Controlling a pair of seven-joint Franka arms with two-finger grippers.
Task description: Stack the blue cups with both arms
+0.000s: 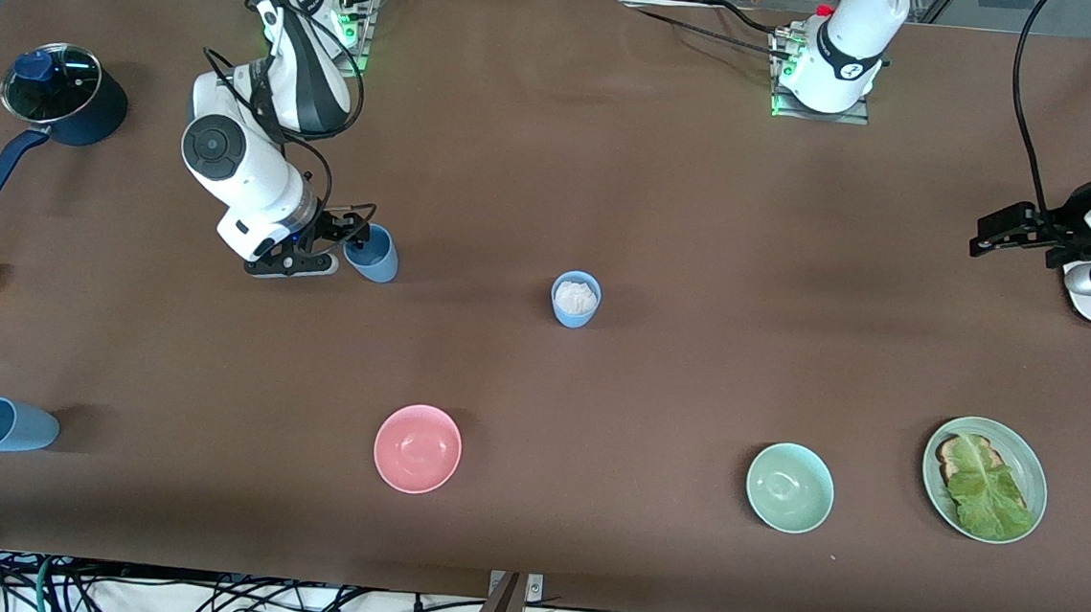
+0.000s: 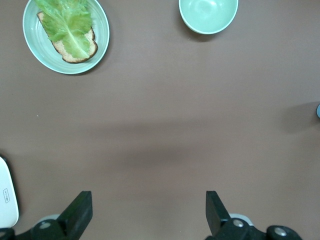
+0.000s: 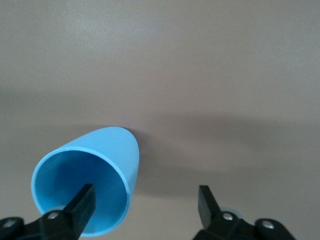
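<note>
Blue cup (image 3: pixel 92 182) rim apparently straddled by spread right gripper (image 3: pixel 142 207); left gripper (image 2: pixel 148 212) spread.

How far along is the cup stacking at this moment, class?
Done: nothing; no blue cups are stacked.
In hand: the right gripper straddles one cup's rim, one finger inside, not shut.
Left: that cup, the one with white filling and the other empty one. The left gripper waits, open.

- You have an empty blue cup (image 1: pixel 373 254) upright on the table, one open jaw of the right gripper (image 3: pixel 142 206) inside its rim, the other outside its wall.
- Your second cup (image 1: pixel 575 298), upright mid-table, holds something white, well clear of both jaws.
- Your third cup (image 1: pixel 7 426) stands upright, well clear too.
</note>
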